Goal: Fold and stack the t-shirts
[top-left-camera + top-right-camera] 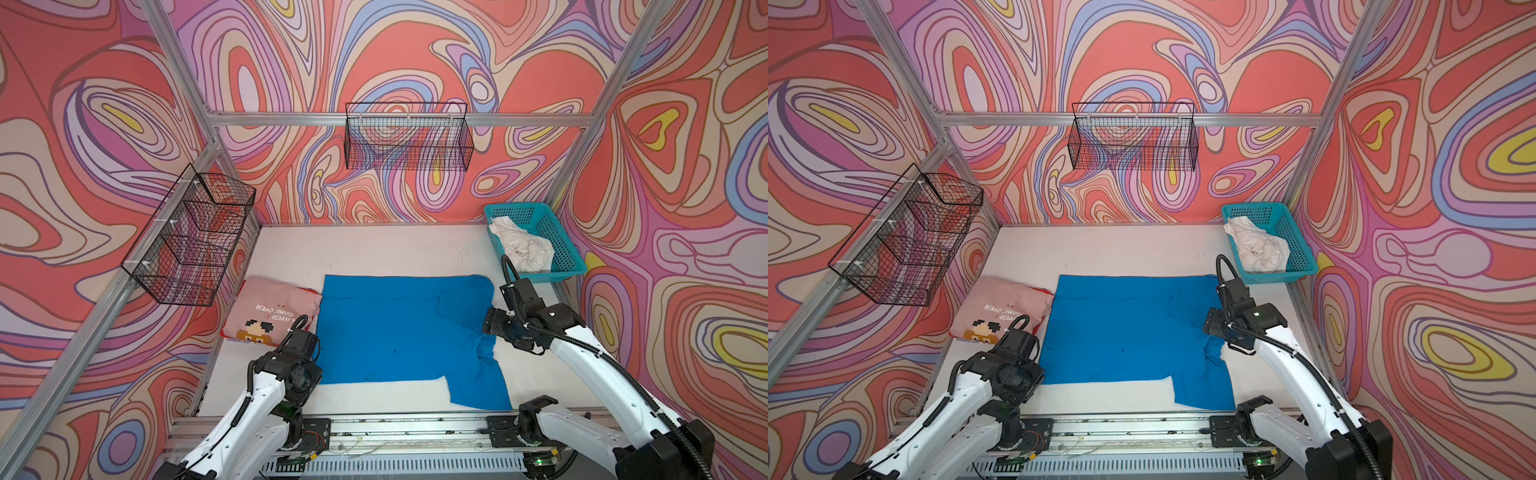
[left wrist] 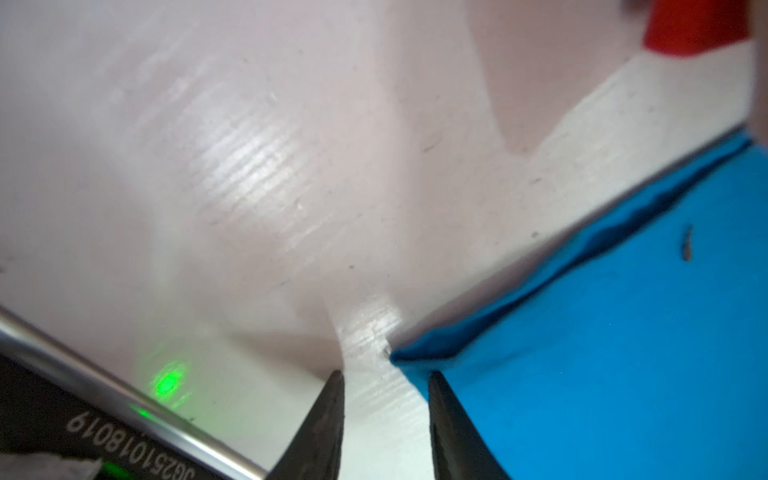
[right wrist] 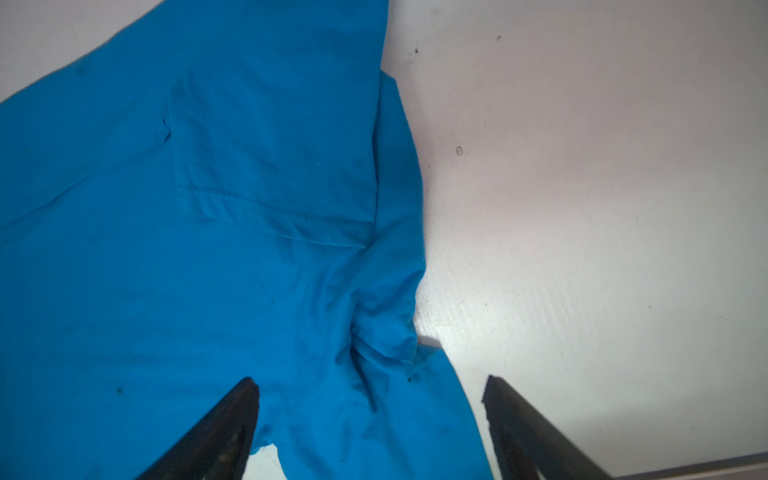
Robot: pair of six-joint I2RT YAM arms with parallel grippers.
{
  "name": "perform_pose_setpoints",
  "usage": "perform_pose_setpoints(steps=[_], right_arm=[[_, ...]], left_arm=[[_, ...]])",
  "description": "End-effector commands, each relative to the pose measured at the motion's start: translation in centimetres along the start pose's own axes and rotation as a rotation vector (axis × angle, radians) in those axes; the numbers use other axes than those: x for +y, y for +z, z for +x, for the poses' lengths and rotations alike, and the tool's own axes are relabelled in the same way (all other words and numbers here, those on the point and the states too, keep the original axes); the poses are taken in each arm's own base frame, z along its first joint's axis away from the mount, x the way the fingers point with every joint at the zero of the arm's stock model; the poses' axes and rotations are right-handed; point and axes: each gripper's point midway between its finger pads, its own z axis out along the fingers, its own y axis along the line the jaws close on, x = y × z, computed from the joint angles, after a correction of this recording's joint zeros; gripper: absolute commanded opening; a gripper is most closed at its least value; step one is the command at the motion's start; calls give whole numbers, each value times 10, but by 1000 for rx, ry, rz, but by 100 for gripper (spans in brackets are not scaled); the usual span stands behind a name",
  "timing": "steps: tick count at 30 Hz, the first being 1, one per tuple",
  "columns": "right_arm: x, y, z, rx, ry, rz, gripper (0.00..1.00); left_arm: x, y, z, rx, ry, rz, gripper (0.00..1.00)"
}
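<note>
On the left gripper (image 2: 386, 376) we are seeing the jaws standing partly open and empty beside a corner of the blue t-shirt (image 1: 395, 328); both top views are hiding them under the bent wrist. The right gripper (image 3: 370, 379) is gaping wide, gripping nothing, straddling the shirt's edge. The shirt is lying mid-frame, the pink t-shirt (image 1: 270, 307) at left, the off-white t-shirt (image 1: 523, 245) in the basket (image 1: 557, 232) at upper right.

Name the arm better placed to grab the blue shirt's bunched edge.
Right. The right claw, open, hangs over the bunched edge of the blue shirt; the left claw sits at the shirt's opposite side, beside the pink shirt.
</note>
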Motion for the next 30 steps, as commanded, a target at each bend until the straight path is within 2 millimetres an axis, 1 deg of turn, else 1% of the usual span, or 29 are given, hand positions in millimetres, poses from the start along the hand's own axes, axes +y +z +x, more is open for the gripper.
perform_pose_setpoints(steps=[1, 5, 8, 12, 15, 19, 23, 27, 30], right_arm=[[-4, 1, 11, 25, -2, 11, 89], [-6, 4, 19, 45, -18, 18, 89], [-7, 5, 21, 45, -29, 31, 89], [-6, 5, 22, 40, -40, 36, 89], [-4, 7, 24, 45, -43, 35, 89], [-3, 5, 24, 40, -48, 33, 89], [-3, 5, 25, 40, -49, 33, 89], [-2, 6, 26, 42, -54, 34, 89], [-3, 6, 26, 41, -54, 36, 89]], left_arm=[[6, 6, -7, -41, 31, -40, 32], [8, 12, -9, -55, 39, -52, 29], [7, 15, -11, -62, 50, -59, 29], [7, 17, -14, -77, 61, -74, 29], [5, 18, -15, -82, 63, -67, 32], [4, 19, -15, -80, 71, -66, 33], [1, 19, -16, -81, 84, -61, 29], [1, 19, -16, -77, 93, -66, 21], [-1, 19, -14, -68, 96, -59, 20]])
